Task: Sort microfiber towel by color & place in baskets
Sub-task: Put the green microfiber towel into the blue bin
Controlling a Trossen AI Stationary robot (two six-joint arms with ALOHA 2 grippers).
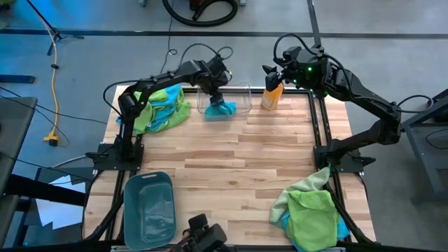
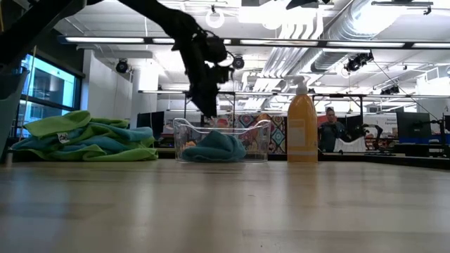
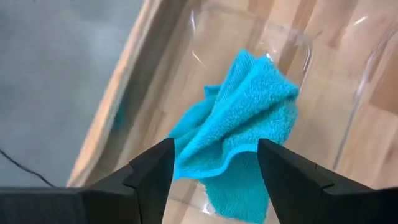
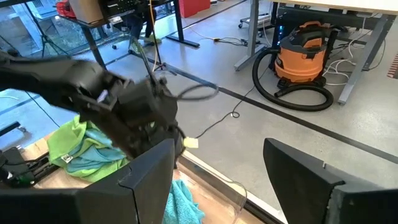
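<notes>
With the left gripper's (image 3: 211, 165) fingers spread just above the turquoise towel (image 3: 239, 124) in the clear basket (image 1: 241, 98), a fold could snag a fingertip and lift back out.

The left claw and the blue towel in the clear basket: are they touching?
Apart. The left wrist view shows the left claw open, with the blue towel lying below in the clear basket, neither finger on it.

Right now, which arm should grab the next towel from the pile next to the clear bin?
Left, probably. Its open end effector hangs over the clear bin, right beside that towel pile. The right end effector sits beyond the orange bottle.
</notes>
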